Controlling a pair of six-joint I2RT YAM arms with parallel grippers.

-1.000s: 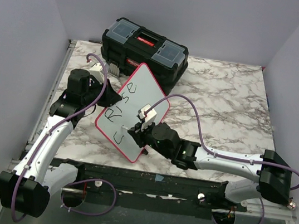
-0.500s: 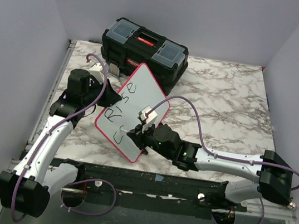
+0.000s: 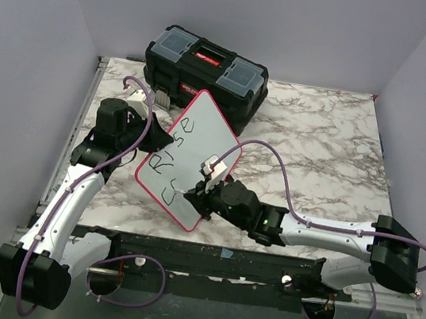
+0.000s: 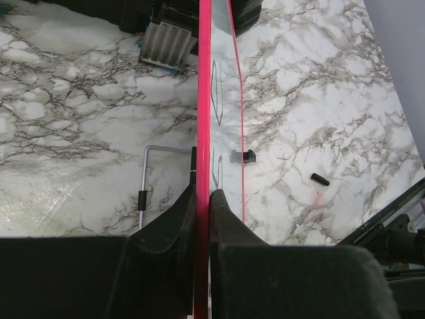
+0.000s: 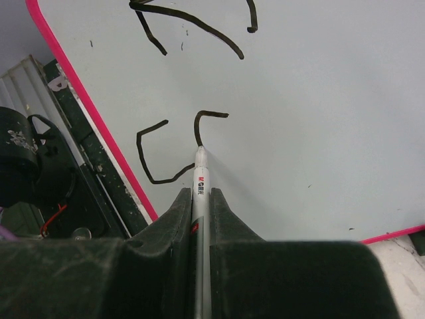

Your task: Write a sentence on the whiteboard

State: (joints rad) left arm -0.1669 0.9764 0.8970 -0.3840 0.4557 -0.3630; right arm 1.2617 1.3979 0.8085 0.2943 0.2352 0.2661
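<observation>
whiteboard (image 3: 204, 138) clamped in left end effector (image 4: 202, 194), marker (image 5: 201, 199) tip on sentence (image 3: 172, 153)

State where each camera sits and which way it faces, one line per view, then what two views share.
Top external: high behind the bases, looking down at the marble table, toolbox and both arms.
Left wrist: on the left gripper, looking along the whiteboard edge-on; its fingers clamp the rim.
Right wrist: on the right gripper, facing the whiteboard's face; its fingers hold the marker.
Shared: both wrist views show the whiteboard.
</observation>
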